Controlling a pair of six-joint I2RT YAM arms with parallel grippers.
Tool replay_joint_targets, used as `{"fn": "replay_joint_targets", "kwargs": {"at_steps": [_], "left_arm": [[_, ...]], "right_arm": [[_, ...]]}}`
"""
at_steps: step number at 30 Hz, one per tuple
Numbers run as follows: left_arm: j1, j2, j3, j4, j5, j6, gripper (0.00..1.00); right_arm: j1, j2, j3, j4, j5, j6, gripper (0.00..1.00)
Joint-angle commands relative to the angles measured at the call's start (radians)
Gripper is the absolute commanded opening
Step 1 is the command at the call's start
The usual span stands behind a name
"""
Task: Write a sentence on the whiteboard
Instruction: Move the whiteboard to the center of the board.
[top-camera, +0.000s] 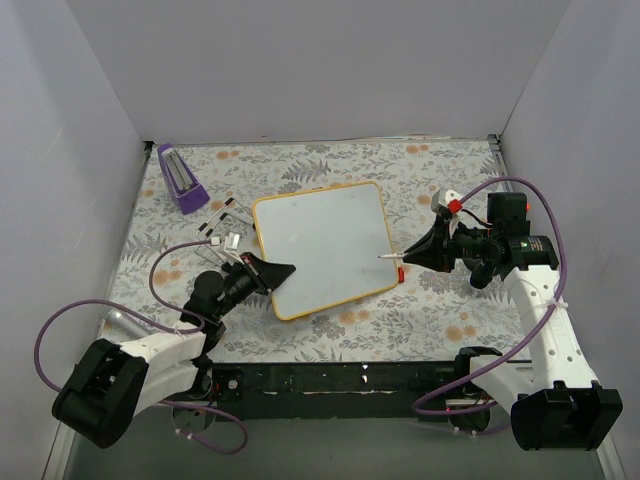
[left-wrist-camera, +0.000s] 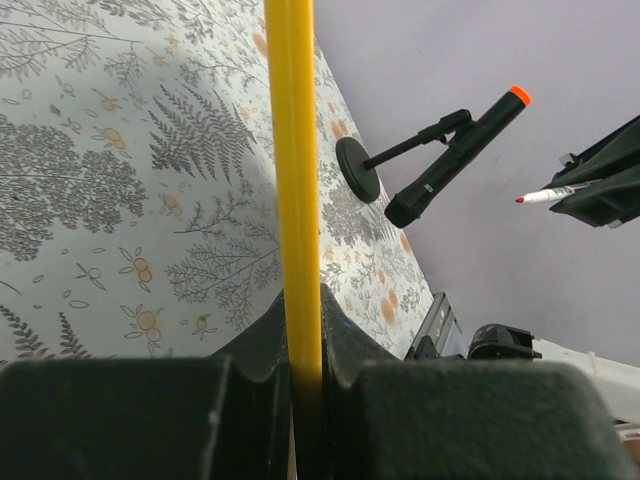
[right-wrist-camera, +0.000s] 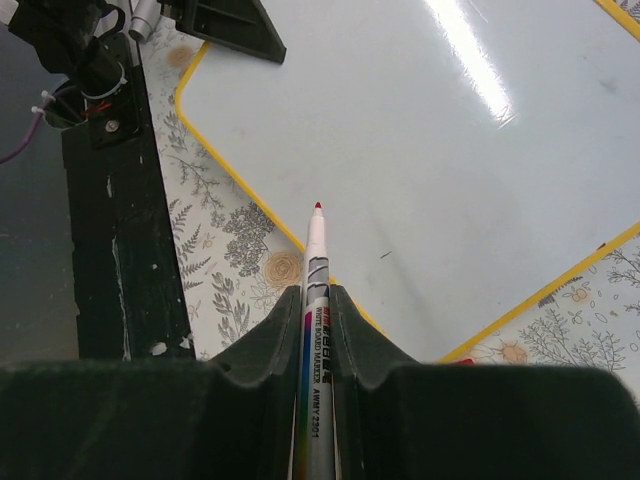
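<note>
The whiteboard (top-camera: 322, 245) is held up off the flowered cloth, white face bare, with no sentence on it. My left gripper (top-camera: 283, 270) is shut on the board's near-left yellow frame (left-wrist-camera: 294, 150), seen edge-on between the jaws of the left gripper (left-wrist-camera: 303, 312). My right gripper (top-camera: 412, 252) is shut on an uncapped whiteboard marker (right-wrist-camera: 317, 262). Its red tip hangs over the board (right-wrist-camera: 430, 140) just inside the right edge. From the left wrist, the marker (left-wrist-camera: 548, 194) shows in the air, clear of the board.
A purple block (top-camera: 180, 178) stands at the back left. A folding wire stand with black tips lies beside the board's left corner. A black rod with an orange tip (left-wrist-camera: 458, 156) shows beyond the board. White walls close in three sides, with a black rail (top-camera: 350, 380) along the near edge.
</note>
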Motion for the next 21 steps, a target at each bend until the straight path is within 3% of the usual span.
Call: {"fn": "replay_joint_targets", "kwargs": {"at_steps": [1,12,21], "left_arm": [[-0.054,0.014,0.028,0.127,-0.029,0.014,0.0],[-0.12,0.002,-0.031,0.174,-0.107,0.081,0.0],[-0.129,-0.151,-0.042,0.068,-0.141,0.179,0.0]], "right_arm": [[0.003,-0.017,0.02,-0.005,-0.001,0.008,0.01],[0.007,-0.012,-0.006,0.012,0.011,-0.001,0.01],[0.021,-0.006,0.018,-0.006,0.006,-0.015,0.01]]}}
